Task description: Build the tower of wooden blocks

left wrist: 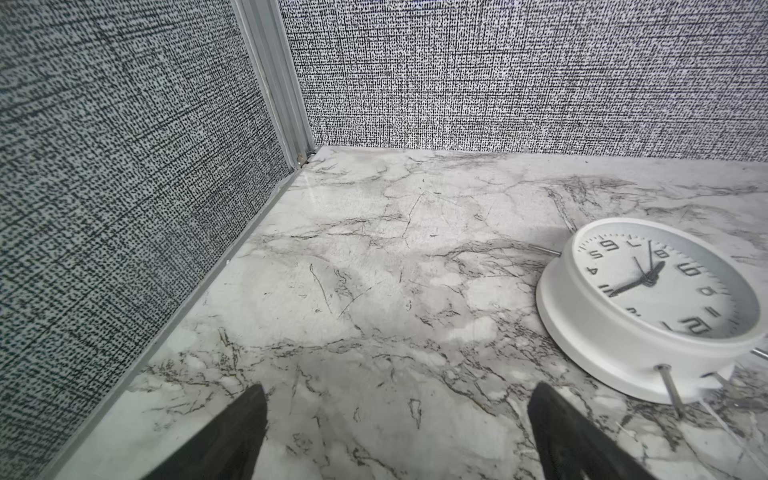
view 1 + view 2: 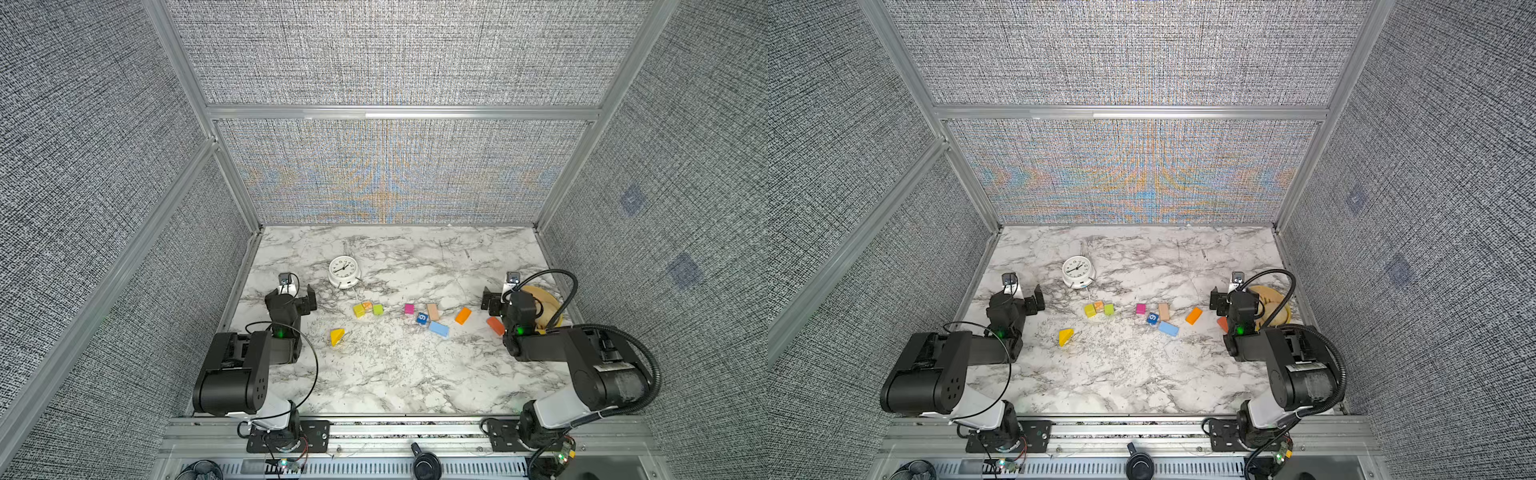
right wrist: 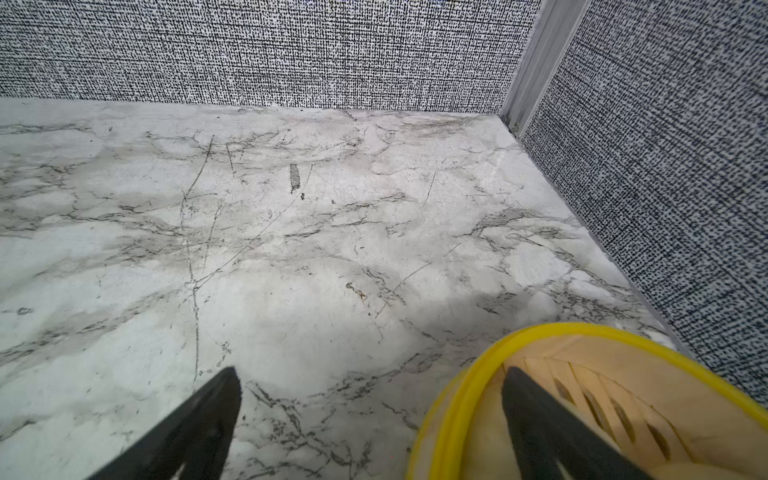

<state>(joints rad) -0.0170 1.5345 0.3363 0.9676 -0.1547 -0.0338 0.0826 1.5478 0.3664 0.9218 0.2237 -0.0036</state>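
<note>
Table (image 2: 395,374): marble, walled in on three sides. No tower yet, nothing stacked, so the task looks to be at its very start.

Left gripper (image 1: 395,390): jaws wide apart, empty, over bare table at the left, pointed at the far left corner. Right gripper (image 3: 370,374): jaws wide apart, empty, at the right side, one finger over the bowl (image 3: 582,327). Neither is touching a block.

Bowl: yellow rim, tan pieces inside, far right, partly hidden by the right arm in both top views. Not a task thing.
Clock (image 2: 343,271): white, far of the blocks, left of centre. Not a task thing.

Blocks lie singly in a loose row across mid-table:
- light blue slab (image 2: 439,328), nearest of the right group
- orange slab (image 2: 463,316), right of it
- second orange slab (image 2: 495,325), just beside the right arm, part hidden
- tan slab (image 2: 433,311), beside the blue 9 cube (image 2: 422,318)
- yellow wedge (image 2: 337,336), alone, near left
- magenta cube (image 2: 409,308)
- yellow cube (image 2: 359,310), small orange cube (image 2: 367,306) and green cube (image 2: 377,309), bunched together

Next, as a judgement: choose a flat slab as the base. The right arm is closest to the orange ones, so swing inward, drop, and set the jaws across the slab's short side. Save the wedge for the top.
</note>
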